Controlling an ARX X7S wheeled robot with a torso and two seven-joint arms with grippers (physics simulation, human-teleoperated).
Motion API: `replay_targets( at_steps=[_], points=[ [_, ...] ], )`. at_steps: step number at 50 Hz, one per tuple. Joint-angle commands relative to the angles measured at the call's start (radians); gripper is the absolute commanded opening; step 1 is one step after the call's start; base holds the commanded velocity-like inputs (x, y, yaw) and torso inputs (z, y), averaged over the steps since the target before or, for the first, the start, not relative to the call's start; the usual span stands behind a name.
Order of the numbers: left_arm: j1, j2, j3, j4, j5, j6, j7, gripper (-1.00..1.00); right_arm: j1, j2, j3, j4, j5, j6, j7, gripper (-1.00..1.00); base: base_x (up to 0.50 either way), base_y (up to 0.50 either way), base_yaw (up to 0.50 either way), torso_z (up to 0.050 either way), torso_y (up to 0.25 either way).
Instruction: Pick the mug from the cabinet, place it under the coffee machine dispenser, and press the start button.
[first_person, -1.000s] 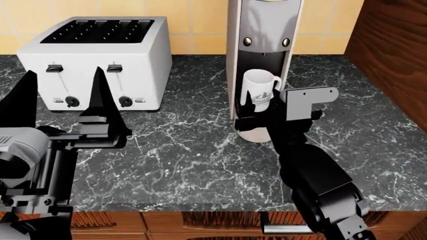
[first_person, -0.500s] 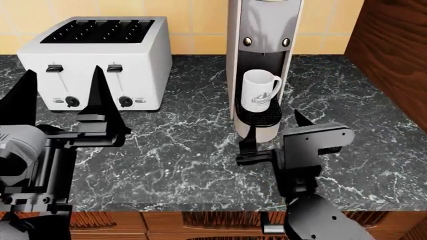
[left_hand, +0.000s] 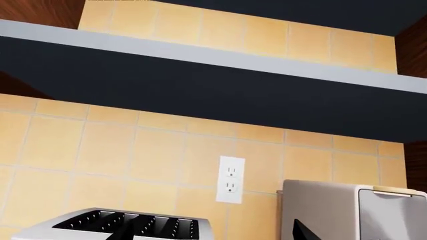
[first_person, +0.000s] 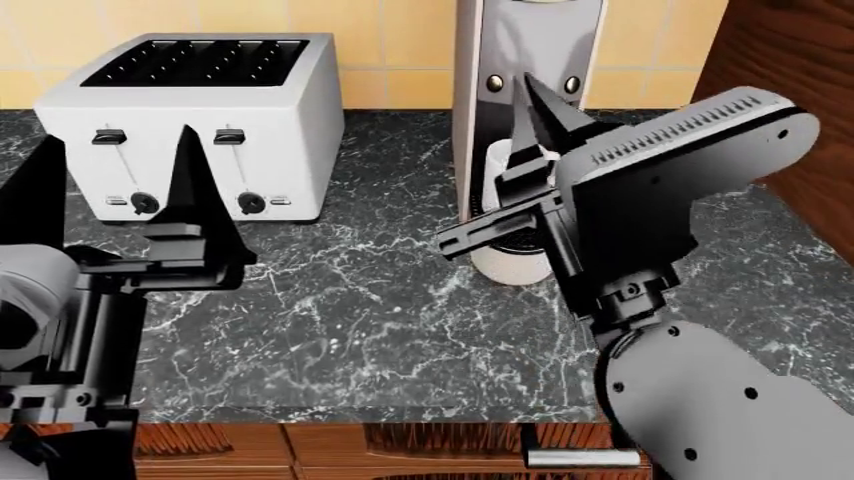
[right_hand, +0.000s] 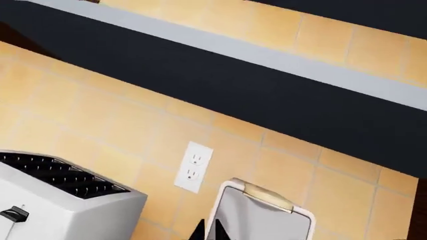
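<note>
Pressing the start button looked like the step in hand, since the mug (first_person: 505, 165) already sat in the machine's (first_person: 527, 60) recess, mostly hidden behind the right arm. The right pincer (first_person: 514, 190) was raised in front of the machine, jaws closed and empty; its upper finger (first_person: 541, 110) pointed near the two small round buttons (first_person: 495, 83) on the silver face. To do it well, one fingertip should probably meet a single button squarely, with a slow, straight push, so the narrow tower would not rock and the mug would stay seated. Which button starts the brew could not be told. The left pincer (first_person: 114, 195) stood open and idle above the bench (first_person: 374, 300), its black fingers tapering to sharp points. The mug was glossy white ceramic; the machine was smooth grey metal with a dark tray. Beyond it, a boxy white toaster (first_person: 194, 120) showed four dark slots, on black white-veined marble before matte yellow tiles.
</note>
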Motion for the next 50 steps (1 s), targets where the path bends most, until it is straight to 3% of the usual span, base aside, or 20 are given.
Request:
replay_targets(
  at_steps=[1, 29, 50],
  points=[
    [-0.011, -0.009, -0.008, 0.010, -0.021, -0.012, -0.012, 1.00, 0.136, -0.041, -0.009, 0.204, 0.035, -0.011, -0.124, -1.00, 0.00, 0.00, 0.00, 0.000, 0.000],
    [-0.005, -0.015, 0.003, 0.010, -0.026, -0.003, -0.017, 1.00, 0.171, -0.121, -0.087, 0.536, -0.045, -0.066, -0.140, -1.00, 0.00, 0.00, 0.00, 0.000, 0.000],
    [-0.012, -0.024, 0.000, 0.012, -0.041, -0.005, -0.026, 1.00, 0.232, -0.151, -0.117, 0.647, -0.064, -0.057, -0.157, -1.00, 0.00, 0.00, 0.00, 0.000, 0.000]
  ],
)
